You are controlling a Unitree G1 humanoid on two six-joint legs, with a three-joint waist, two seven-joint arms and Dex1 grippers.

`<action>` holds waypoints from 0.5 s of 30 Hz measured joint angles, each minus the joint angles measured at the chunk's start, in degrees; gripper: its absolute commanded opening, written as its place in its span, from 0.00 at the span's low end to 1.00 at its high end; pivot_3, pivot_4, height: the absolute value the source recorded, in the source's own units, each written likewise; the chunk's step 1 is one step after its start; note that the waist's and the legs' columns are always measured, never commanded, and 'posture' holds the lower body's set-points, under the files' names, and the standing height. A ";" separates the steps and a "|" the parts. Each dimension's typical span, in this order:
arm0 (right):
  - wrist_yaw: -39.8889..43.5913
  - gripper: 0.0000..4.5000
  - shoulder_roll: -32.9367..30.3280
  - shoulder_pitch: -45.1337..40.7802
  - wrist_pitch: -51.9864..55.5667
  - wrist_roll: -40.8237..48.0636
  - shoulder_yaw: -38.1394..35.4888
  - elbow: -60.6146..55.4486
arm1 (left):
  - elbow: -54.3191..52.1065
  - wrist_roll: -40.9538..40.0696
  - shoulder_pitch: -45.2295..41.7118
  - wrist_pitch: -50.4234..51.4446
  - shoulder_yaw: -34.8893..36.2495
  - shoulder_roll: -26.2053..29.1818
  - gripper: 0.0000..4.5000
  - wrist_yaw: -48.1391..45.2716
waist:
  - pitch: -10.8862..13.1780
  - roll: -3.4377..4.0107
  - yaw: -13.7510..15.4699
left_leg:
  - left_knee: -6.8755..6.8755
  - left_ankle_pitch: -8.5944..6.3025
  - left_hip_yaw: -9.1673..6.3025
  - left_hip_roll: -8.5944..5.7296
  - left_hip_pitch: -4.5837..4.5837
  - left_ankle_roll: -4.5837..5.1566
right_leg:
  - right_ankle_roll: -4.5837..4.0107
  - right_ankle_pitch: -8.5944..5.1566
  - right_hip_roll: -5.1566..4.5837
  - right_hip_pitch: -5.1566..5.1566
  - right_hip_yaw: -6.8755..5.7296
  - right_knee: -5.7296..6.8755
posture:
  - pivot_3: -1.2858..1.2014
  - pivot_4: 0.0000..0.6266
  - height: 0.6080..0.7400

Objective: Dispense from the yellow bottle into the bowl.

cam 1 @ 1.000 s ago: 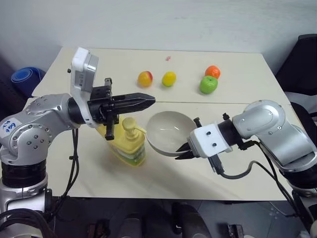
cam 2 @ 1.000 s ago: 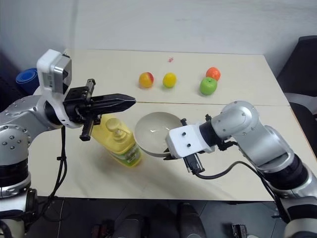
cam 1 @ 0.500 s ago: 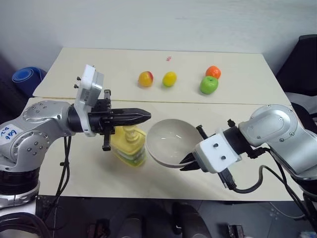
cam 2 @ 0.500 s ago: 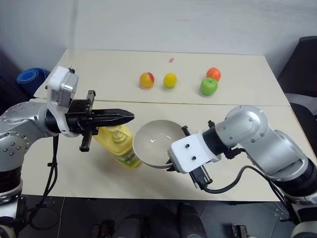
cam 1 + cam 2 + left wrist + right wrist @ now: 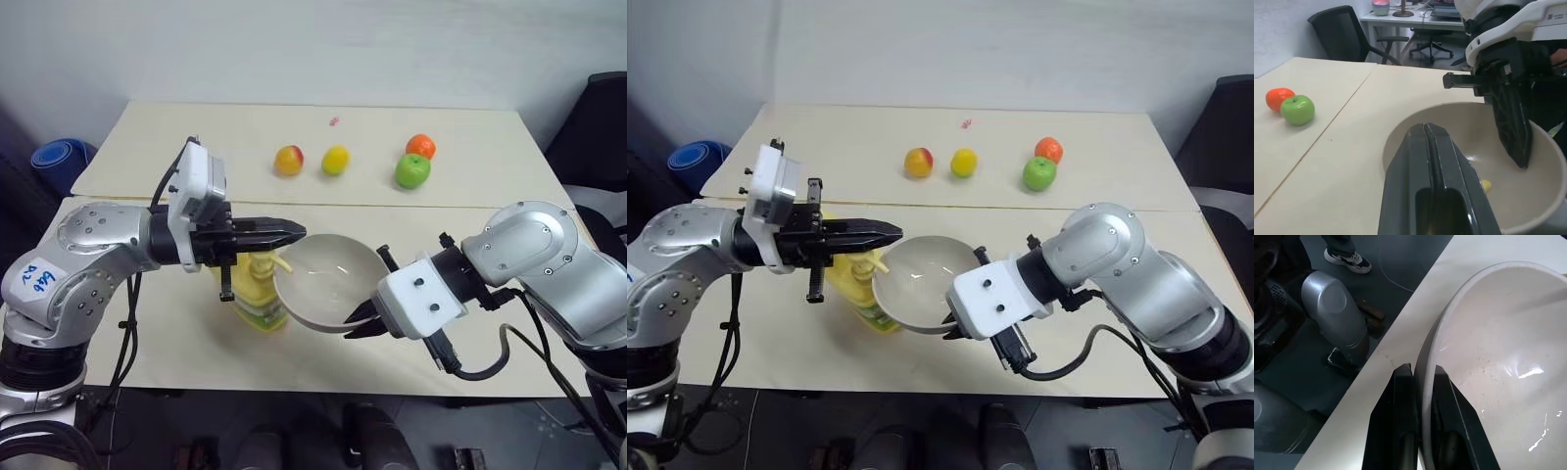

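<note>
The yellow bottle [image 5: 257,296] stands on the table near its front edge, with its pump top just under my left gripper [image 5: 297,232]. That gripper is shut, empty and points level toward the bowl; whether it presses the pump I cannot tell. The off-white bowl [image 5: 328,279] is held tilted and off the table beside the bottle's spout. My right gripper [image 5: 360,322] is shut on its near rim, one finger inside the bowl [image 5: 1447,396] and one outside. The spout's yellow tip is over the bowl's edge.
At the back of the table lie a yellow-red fruit [image 5: 288,159], a yellow fruit [image 5: 335,159], an orange [image 5: 420,145] and a green apple [image 5: 412,169]. A blue roll [image 5: 59,157] sits off the table's left edge, a black chair [image 5: 602,113] to the right.
My left gripper has come down from above the bottle to its pump top. The right gripper has brought the bowl closer to the bottle's spout.
</note>
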 measured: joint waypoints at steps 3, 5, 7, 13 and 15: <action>0.04 0.00 0.00 0.00 0.34 0.23 0.00 -0.01 | -1.21 0.25 2.23 -0.93 -0.01 -0.07 0.00 0.20 | -0.12 0.09 -0.11 | 0.00 0.00 -0.01 0.01 0.02 0.00 | 0.00 0.00 -0.01 0.00 0.03 0.02 | 0.52 0.24 1.00; 0.02 0.00 0.00 0.01 0.54 0.23 0.00 -0.01 | -1.60 0.24 3.24 -1.47 0.01 -0.07 0.00 0.43 | -0.20 0.20 -0.13 | -0.01 0.00 -0.01 0.02 0.04 0.00 | -0.02 -0.01 -0.01 0.00 0.03 0.04 | 0.52 0.24 1.00; -0.02 0.00 0.00 0.02 0.57 0.22 0.00 -0.01 | -1.60 0.24 4.11 -2.01 0.09 -0.07 0.00 0.54 | -0.34 0.33 -0.14 | -0.02 0.00 0.00 0.02 0.06 0.00 | -0.02 -0.01 -0.01 0.00 0.04 0.03 | 0.52 0.24 1.00; -0.44 0.00 -0.08 1.39 0.28 0.12 -0.02 0.01 | 0.73 -1.60 3.62 -1.20 1.61 -3.90 0.00 3.06 | -0.55 0.46 0.01 | -0.02 0.00 -0.02 0.02 0.00 0.00 | -0.02 -0.01 -0.02 -0.02 0.03 0.02 | 0.52 0.24 1.00; -0.87 0.00 -0.10 2.46 -1.04 -0.41 -0.06 0.51 | 4.10 -3.17 1.25 0.51 3.15 -5.09 0.00 3.71 | -0.50 0.39 0.14 | 0.05 0.00 -0.04 0.01 -0.16 0.00 | -0.02 -0.01 -0.02 -0.13 0.00 0.03 | 0.52 0.24 1.00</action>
